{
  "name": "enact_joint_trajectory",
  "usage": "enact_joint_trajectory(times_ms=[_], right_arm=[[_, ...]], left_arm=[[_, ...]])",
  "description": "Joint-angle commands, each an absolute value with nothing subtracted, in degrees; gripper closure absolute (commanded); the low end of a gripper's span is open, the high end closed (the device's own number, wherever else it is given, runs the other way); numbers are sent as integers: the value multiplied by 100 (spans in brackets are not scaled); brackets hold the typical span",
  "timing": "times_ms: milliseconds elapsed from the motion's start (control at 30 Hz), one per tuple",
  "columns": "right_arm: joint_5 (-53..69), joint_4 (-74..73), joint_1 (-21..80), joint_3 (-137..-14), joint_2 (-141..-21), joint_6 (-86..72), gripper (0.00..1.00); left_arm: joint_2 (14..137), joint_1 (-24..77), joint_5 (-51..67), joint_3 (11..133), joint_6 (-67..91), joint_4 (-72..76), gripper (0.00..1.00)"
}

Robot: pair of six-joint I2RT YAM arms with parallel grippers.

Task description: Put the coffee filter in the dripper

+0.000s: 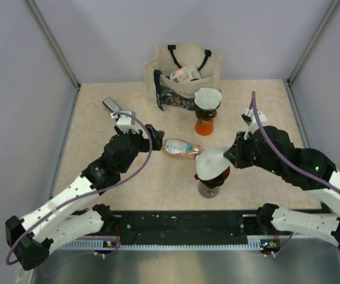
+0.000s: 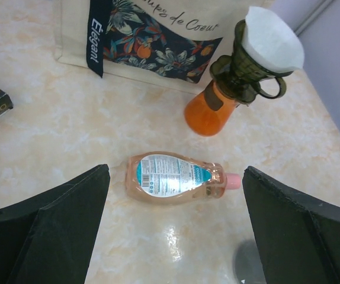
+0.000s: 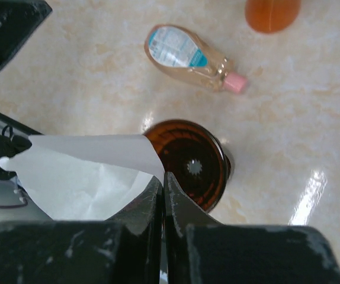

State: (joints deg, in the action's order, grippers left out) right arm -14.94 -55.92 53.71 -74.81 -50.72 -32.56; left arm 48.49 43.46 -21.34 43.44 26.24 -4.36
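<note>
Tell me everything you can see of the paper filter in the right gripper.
The coffee filter is thin white paper, a slightly crumpled open cone with one edge curled. The right gripper pinches its edge, jaws shut. It is held tilted, partly over the rim of the brown translucent dripper, not seated inside.

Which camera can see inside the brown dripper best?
The right wrist camera: it looks straight down into the brown dripper, showing its centre hole. From the top, the coffee filter hides most of it. The left wrist camera shows nothing clear.
</note>
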Motion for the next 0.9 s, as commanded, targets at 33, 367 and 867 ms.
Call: enact_joint_trajectory(times_ms=[33,367,867], right_arm=[[-1363,-6618,5309,-7506,-4799,-3823,100],[-1432,-6680,5317,-7409,-5519,-3534,100],[-1933,-6855,5265,-7804,-5415,-3507,50]], left_arm=[[5132,4123,-2066,4350,2795,-97,1],[5300,3938,-1811,4298,2865,-53,1],[5195,3894,-1758,4219,2804,-53,1]])
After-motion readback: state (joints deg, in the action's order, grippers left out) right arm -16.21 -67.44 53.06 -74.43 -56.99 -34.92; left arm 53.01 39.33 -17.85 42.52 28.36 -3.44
